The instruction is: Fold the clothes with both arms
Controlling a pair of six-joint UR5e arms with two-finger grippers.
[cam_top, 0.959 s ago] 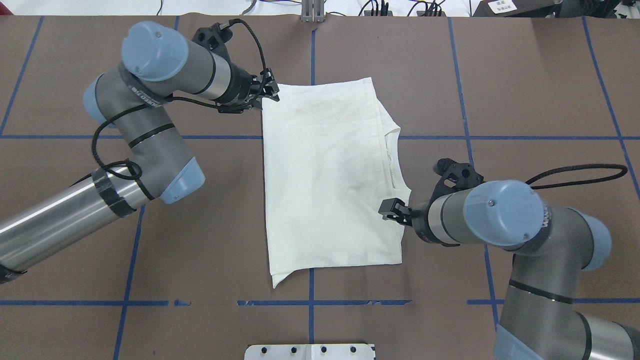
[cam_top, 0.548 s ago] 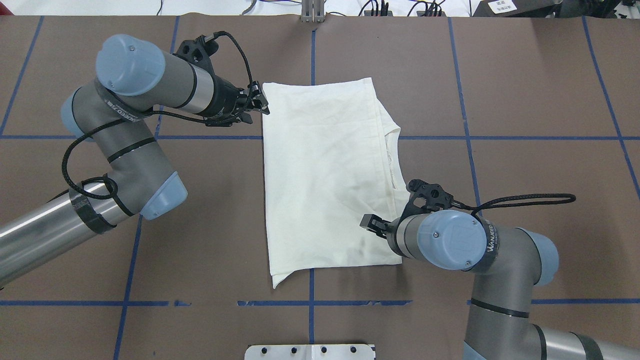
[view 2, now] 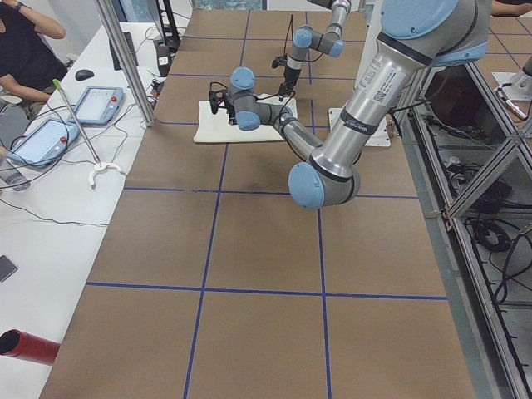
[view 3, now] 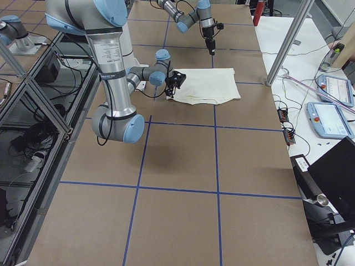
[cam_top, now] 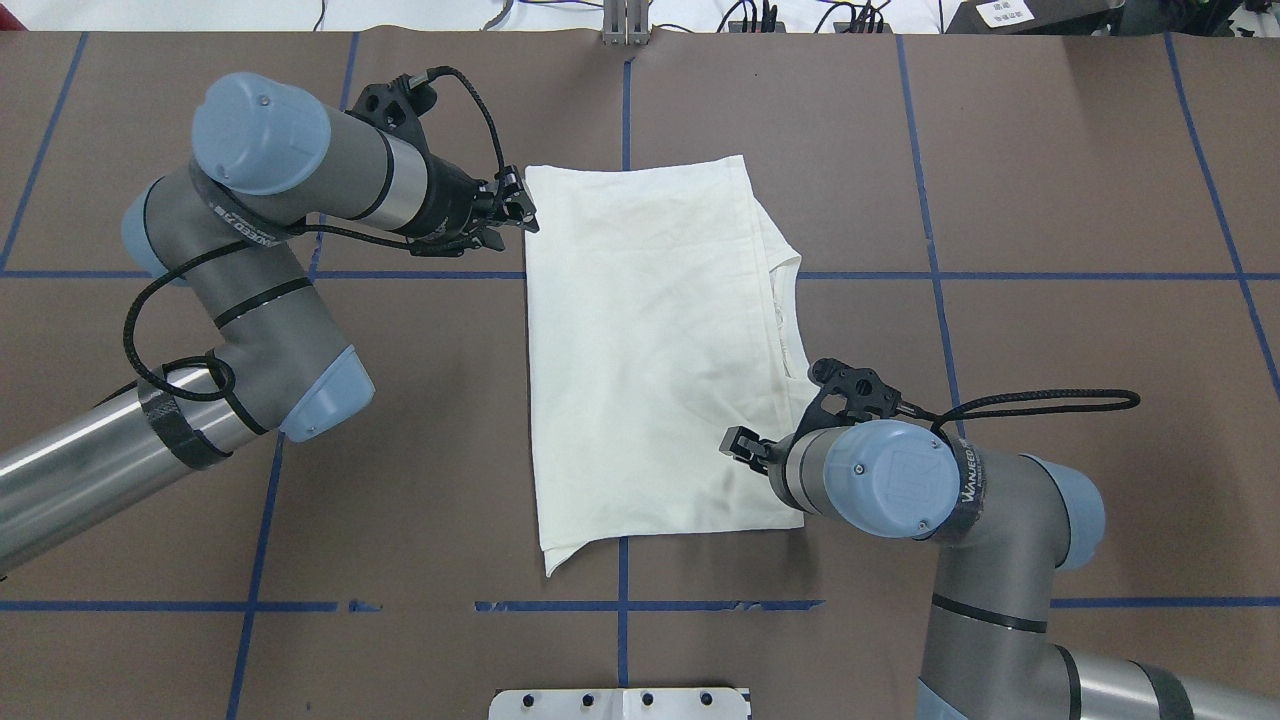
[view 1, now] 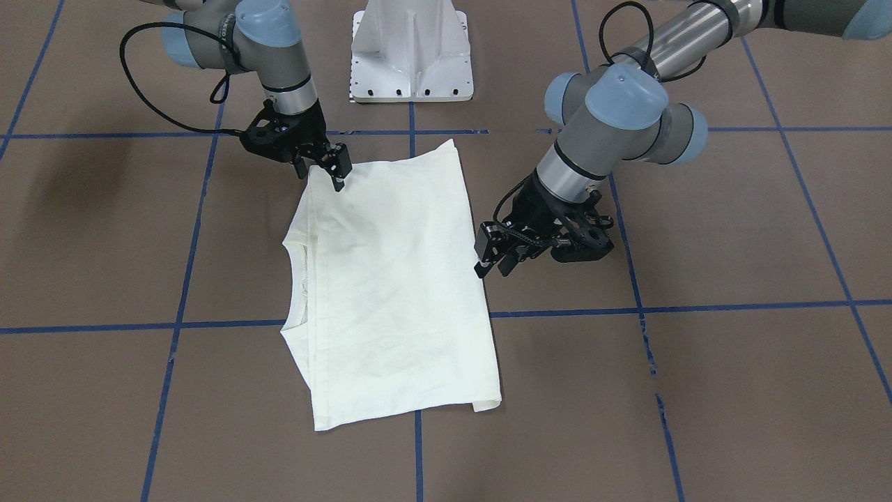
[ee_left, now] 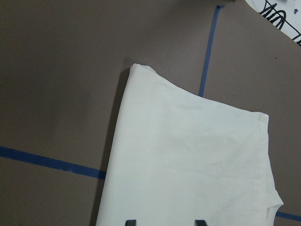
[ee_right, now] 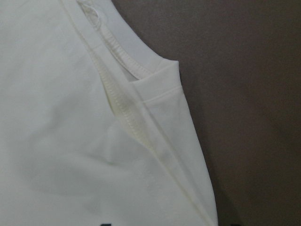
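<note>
Cream shirt (cam_top: 650,350) lay flat mid-bench (cam_top: 1050,150), plain side up, folded to a long rectangle with the collar at its right edge; a crosswise fold likely remained. Left pincer (cam_top: 528,212) hovered spread at the far-left corner. Right pincer (cam_top: 735,443) angled down over the near-right edge, and I could not tell whether it was spread or pinching.

Left arm (cam_top: 250,300), right arm (cam_top: 890,480) — silver-grey tubes, light-blue joint caps, looped black cables, black bands (white "WANJEED" lettering on wrist links).
</note>
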